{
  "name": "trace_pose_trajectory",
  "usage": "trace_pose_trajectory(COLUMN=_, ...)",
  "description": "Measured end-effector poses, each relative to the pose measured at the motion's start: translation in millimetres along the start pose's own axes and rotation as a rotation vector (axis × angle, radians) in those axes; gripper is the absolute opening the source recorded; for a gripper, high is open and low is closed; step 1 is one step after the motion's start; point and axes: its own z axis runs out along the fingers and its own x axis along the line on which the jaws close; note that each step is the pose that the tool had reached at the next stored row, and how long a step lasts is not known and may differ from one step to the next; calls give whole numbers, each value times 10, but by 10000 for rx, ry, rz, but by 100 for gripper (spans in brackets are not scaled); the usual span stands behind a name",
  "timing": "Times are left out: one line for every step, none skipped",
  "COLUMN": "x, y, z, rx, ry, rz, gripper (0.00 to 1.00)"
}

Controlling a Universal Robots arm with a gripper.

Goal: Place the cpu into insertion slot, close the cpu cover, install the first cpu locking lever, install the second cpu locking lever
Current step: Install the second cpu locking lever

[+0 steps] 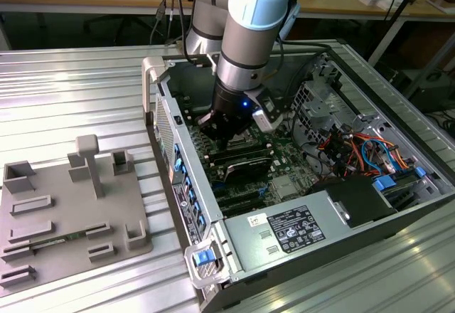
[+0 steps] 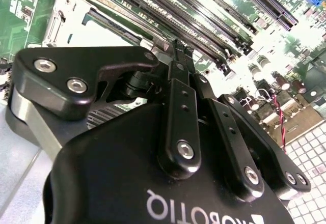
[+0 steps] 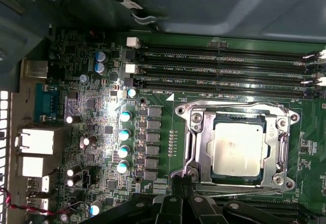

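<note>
Hovering low inside the opened computer case (image 1: 334, 206), the claw (image 3: 181, 182) has its fingertips drawn together to a narrow point just at the edge of the insertion slot (image 3: 237, 147); nothing is visibly caught between them, and whether a thin lever wire sits there I cannot tell. One cpu (image 3: 238, 149) lies seated flat in the slot, its pale metal top facing up, so that placing step looks finished. One cpu cover (image 3: 201, 142) lies down around the chip as a shiny frame, its square opening leaving the chip's top exposed, which suits a closed cover waiting to be clamped. The tips being pinched so close seems fitted to pressing or hooking a slim locking lever (image 3: 229, 187) along the socket's near side, a job for a fine point, not a wide grasp. Beside the socket run four long memory slots (image 3: 224, 74), all bare. On the worktop (image 1: 78, 99), well apart from the case, rests one grey fixture tray (image 1: 67, 217).
</note>
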Motion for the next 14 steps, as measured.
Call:
trace_pose_trajectory(x=0, y=3, z=2, rx=-27, ry=-2, rz=0, gripper=11)
trace_pose_trajectory(x=0, y=5, z=3, rx=-48, ry=-3, rz=-1, gripper=11)
trace_pose_trajectory(x=0, y=8, z=5, rx=-69, ry=-4, rz=0, gripper=11)
trace_pose_trajectory(x=0, y=10, z=6, rx=-85, ry=-5, rz=-1, gripper=11)
trace_pose_trajectory(x=0, y=11, z=7, rx=-100, ry=-7, rz=-1, gripper=11)
trace_pose_trajectory(x=0, y=12, z=8, rx=-106, ry=-6, rz=-1, gripper=11)
trace_pose_trajectory(x=0, y=11, z=9, rx=-112, ry=-7, rz=0, gripper=11)
trace_pose_trajectory(x=0, y=11, z=11, rx=-116, ry=-7, rz=-2, gripper=11)
trace_pose_trajectory(x=0, y=11, z=12, rx=-119, ry=-6, rz=-2, gripper=11)
trace_pose_trajectory(x=0, y=11, z=14, rx=-121, ry=-6, rz=-1, gripper=11)
trace_pose_trajectory(x=0, y=11, z=15, rx=-124, ry=-7, rz=-2, gripper=11)
trace_pose_trajectory(x=0, y=11, z=16, rx=-126, ry=-7, rz=-2, gripper=11)
trace_pose_trajectory(x=0, y=11, z=17, rx=-130, ry=-7, rz=-2, gripper=11)
trace_pose_trajectory(x=0, y=12, z=19, rx=-133, ry=-8, rz=-2, gripper=11)
